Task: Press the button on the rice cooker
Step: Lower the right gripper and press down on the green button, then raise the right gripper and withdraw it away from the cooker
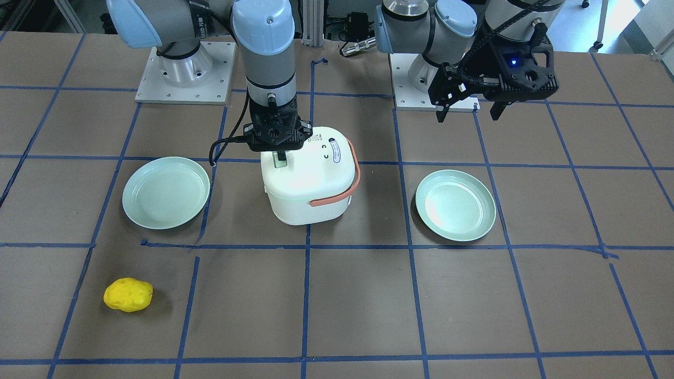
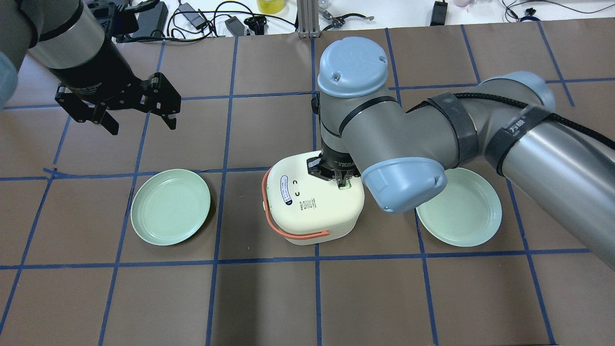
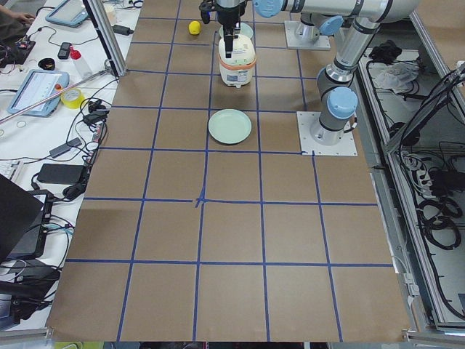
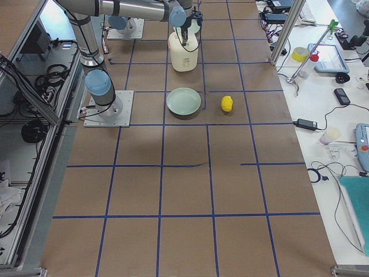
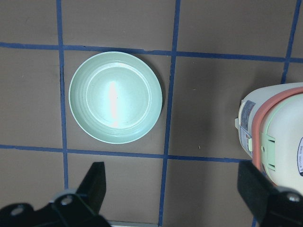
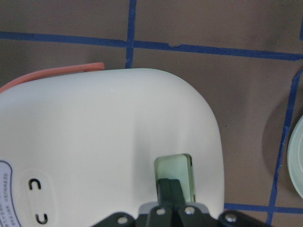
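A white rice cooker [image 1: 310, 184] with an orange handle [image 1: 337, 197] stands mid-table; it also shows in the overhead view [image 2: 312, 206]. Its pale green button [image 6: 174, 174] sits on the lid. My right gripper [image 6: 169, 185] is shut, its fingertips [image 1: 280, 156] down on the button's near edge. My left gripper [image 2: 139, 115] is open and empty, held above the table away from the cooker; its fingers [image 5: 97, 182] frame a green plate in the left wrist view.
Two pale green plates flank the cooker, one [image 1: 166, 192] on my right side, the other [image 1: 455, 204] on my left. A yellow lumpy object [image 1: 128, 295] lies just beyond the plate on my right side. Blue tape lines grid the brown table.
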Robot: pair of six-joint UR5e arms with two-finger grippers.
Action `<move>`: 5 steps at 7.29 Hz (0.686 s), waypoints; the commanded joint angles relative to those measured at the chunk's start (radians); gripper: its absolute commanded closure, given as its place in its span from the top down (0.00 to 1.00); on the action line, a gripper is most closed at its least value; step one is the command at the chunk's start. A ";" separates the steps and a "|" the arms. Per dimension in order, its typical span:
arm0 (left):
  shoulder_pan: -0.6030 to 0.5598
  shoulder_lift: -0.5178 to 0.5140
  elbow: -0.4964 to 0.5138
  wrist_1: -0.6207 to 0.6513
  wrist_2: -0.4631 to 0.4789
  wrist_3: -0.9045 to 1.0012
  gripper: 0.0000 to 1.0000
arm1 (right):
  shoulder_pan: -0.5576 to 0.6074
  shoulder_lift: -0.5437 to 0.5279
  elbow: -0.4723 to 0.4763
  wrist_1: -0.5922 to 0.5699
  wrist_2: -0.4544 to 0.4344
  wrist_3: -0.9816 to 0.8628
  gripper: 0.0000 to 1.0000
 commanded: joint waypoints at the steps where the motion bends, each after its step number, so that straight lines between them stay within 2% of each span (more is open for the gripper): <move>1: 0.000 0.000 0.000 0.000 0.000 0.000 1.00 | -0.005 -0.014 -0.034 0.006 -0.038 -0.005 1.00; 2: 0.000 0.000 0.000 0.000 0.000 0.001 1.00 | -0.021 -0.013 -0.081 0.019 -0.040 -0.005 1.00; 3: 0.000 0.000 0.000 0.000 0.000 0.001 1.00 | -0.040 -0.020 -0.133 0.081 -0.043 -0.007 1.00; 5: 0.000 0.000 0.000 0.000 0.000 0.001 1.00 | -0.140 -0.028 -0.239 0.178 -0.037 -0.086 1.00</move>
